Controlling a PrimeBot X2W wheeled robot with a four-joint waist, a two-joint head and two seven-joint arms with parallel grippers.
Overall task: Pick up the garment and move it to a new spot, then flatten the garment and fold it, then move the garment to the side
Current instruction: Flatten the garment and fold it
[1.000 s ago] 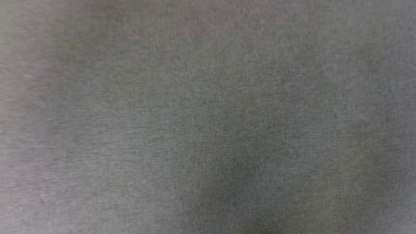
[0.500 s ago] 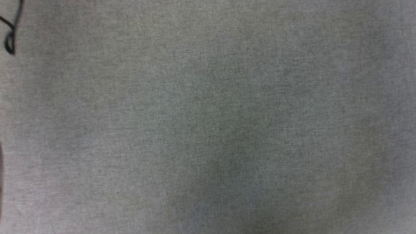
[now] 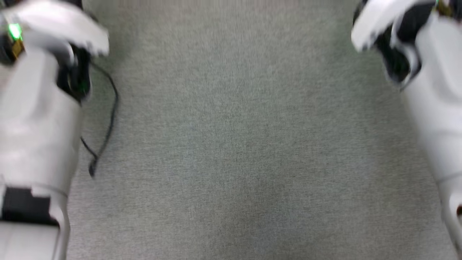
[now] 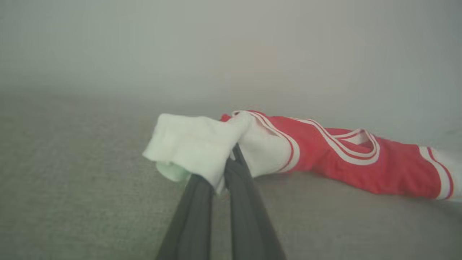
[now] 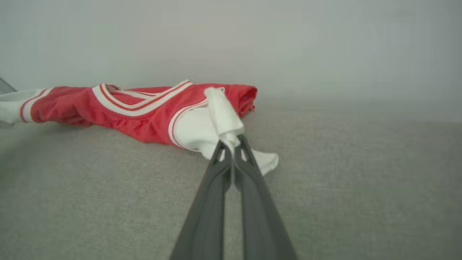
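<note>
The garment (image 4: pixel 343 159) is a red shirt with white sleeves and red-and-white striped trim, held by its sleeves in a long strip between my grippers above the grey cloth surface. In the left wrist view my left gripper (image 4: pixel 231 159) is shut on one white sleeve (image 4: pixel 191 144), whose cloth drapes over the fingertips. The right wrist view shows the garment (image 5: pixel 144 112) from its other end, where my right gripper (image 5: pixel 229 144) is shut on a pinched fold of the other white sleeve (image 5: pixel 222 115). Both sleeve ends are raised slightly off the surface.
In the head view my pale left forearm (image 3: pixel 36 126) and right forearm (image 3: pixel 433 108) flank a wide stretch of grey cloth surface (image 3: pixel 234 144). A thin black cable (image 3: pixel 108 119) hangs beside the left forearm.
The head camera has moved: a second ago it framed just blurred grey cloth, then a bit of black cable at the left edge, and now both forearms and the cable are in the picture.
</note>
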